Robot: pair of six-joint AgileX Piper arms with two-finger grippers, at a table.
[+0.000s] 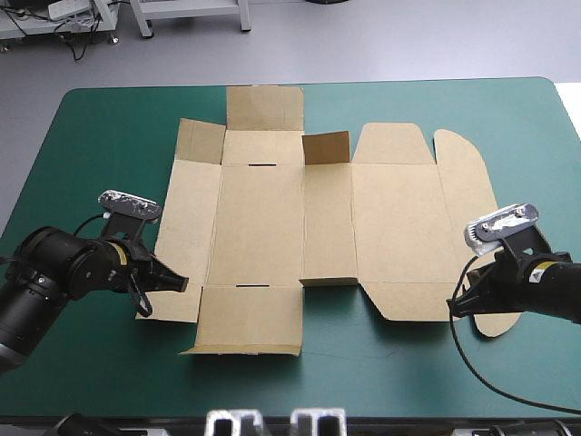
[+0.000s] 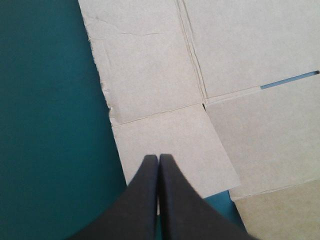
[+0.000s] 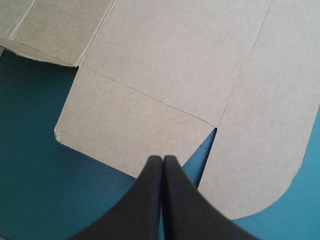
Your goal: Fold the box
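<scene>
**Item:** the box, one cut sheet of brown board. It lies flat at the middle of the teal-green cover, with its long axis running left to right. No walls are raised, except for two short flaps, at the far middle and the near middle, which seem to stand up; the angle is hard to judge.

**Left gripper**: sits at the sheet's near-left corner. Its black fingers are pressed together into one point and hold nothing. The tip is over the small corner flap, and the rest of the board lies to its right and farther off.

**Right gripper**: sits at the near-right corner, also pinched together and empty. The tip is at the notch between the near square flap and the rounded flap. The board lies to its left and farther off.

**Relation:** each arm is at its own end of the long axis, about equally near. The sheet lies between them and slightly beyond both. By judgement, the folding has not begun.
</scene>
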